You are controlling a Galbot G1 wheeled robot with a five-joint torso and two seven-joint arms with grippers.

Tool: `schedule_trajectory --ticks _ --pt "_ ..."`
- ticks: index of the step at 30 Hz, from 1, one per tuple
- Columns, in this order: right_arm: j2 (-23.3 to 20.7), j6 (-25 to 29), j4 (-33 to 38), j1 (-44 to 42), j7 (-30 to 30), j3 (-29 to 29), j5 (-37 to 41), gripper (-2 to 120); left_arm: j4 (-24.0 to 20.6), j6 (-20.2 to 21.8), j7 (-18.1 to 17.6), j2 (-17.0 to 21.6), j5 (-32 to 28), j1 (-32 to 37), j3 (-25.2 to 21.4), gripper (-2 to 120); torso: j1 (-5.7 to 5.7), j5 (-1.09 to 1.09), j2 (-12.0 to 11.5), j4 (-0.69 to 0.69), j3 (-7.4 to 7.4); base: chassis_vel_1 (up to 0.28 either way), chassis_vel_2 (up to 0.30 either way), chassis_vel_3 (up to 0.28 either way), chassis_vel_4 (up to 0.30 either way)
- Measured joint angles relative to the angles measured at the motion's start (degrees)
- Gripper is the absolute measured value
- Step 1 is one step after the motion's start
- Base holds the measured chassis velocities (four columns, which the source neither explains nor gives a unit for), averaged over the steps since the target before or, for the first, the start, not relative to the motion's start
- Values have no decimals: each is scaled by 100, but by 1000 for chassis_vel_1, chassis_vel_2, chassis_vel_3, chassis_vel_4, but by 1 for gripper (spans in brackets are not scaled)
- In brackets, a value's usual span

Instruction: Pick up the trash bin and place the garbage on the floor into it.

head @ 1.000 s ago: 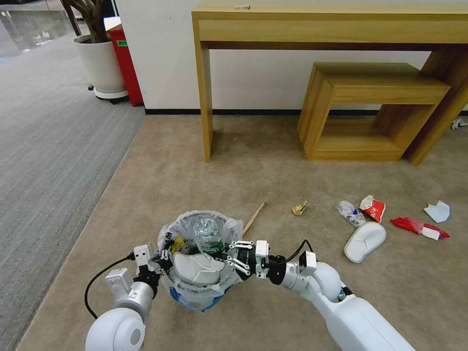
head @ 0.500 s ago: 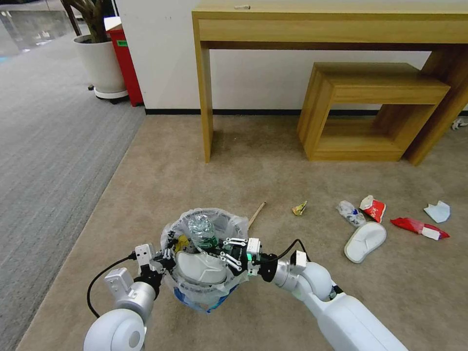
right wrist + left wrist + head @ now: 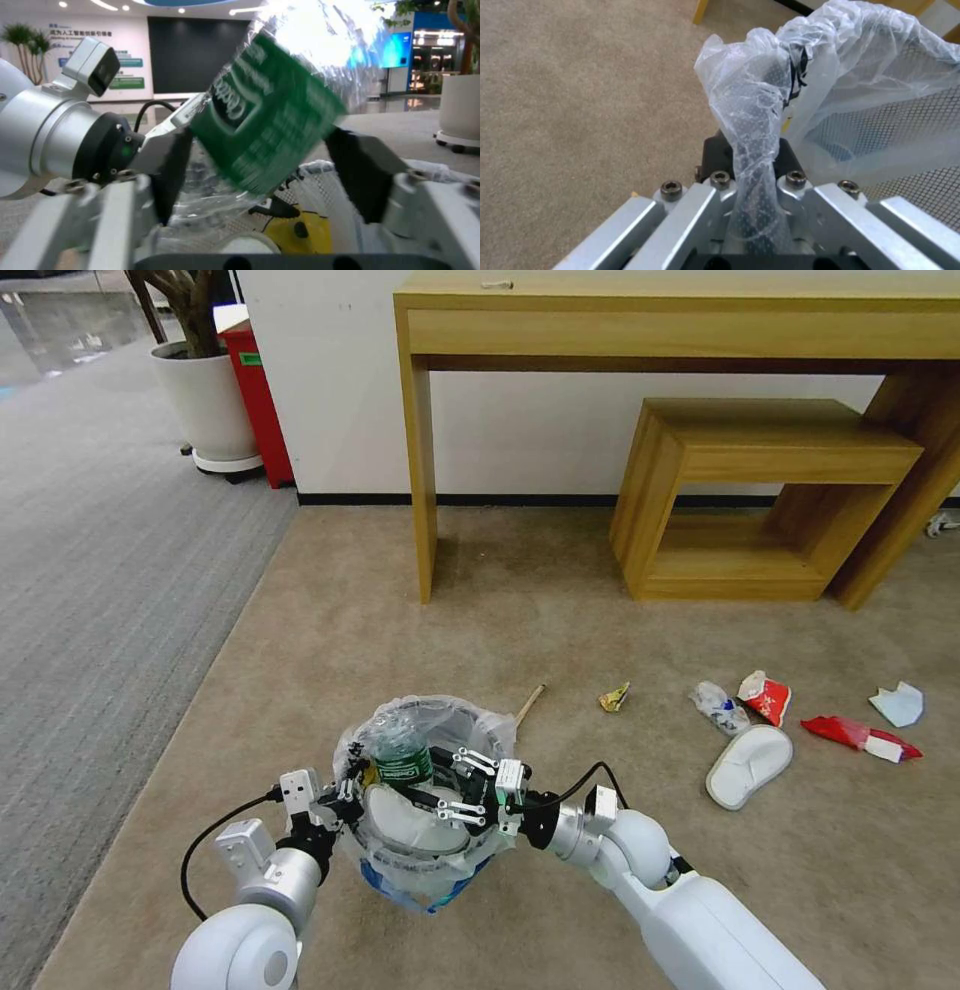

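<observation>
Right gripper [image 3: 425, 782] hangs over the trash bin [image 3: 470, 725], fingers spread around a green-labelled bottle [image 3: 400, 757]; left gripper [image 3: 335, 800] pinches the bin's rim.

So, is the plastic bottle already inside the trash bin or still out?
Partly in: the plastic bottle hangs tilted over the trash bin mouth, between the open right gripper fingers.

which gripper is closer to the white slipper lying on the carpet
Right. The right gripper is over the trash bin, on the white slipper's side; the left gripper clamps the bin's left rim.
</observation>
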Motion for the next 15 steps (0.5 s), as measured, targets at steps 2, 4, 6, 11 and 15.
schedule_trajectory --ticks 2,4,6,11,15 --pt "-9 1 8 -9 1 19 -1 78 0 0 2 0 3 1 11 2 0 0 0 0 0 0 0 0 0" --pt "-23 1 13 -28 0 46 -14 86 0 0 4 0 6 2 20 2 0 0 0 0 0 0 0 0 0" --pt "-29 2 14 -36 0 65 -27 91 2 0 5 3 7 2 21 2 0 0 0 0 0 0 0 0 0" --pt "-24 24 12 -75 0 115 -60 99 14 -14 14 18 12 10 18 2 0 0 0 0 0 0 0 0 0" --pt "-24 38 9 -102 -8 164 -81 100 16 -28 17 35 7 8 -7 2 0 0 0 0 0 0 0 0 0"
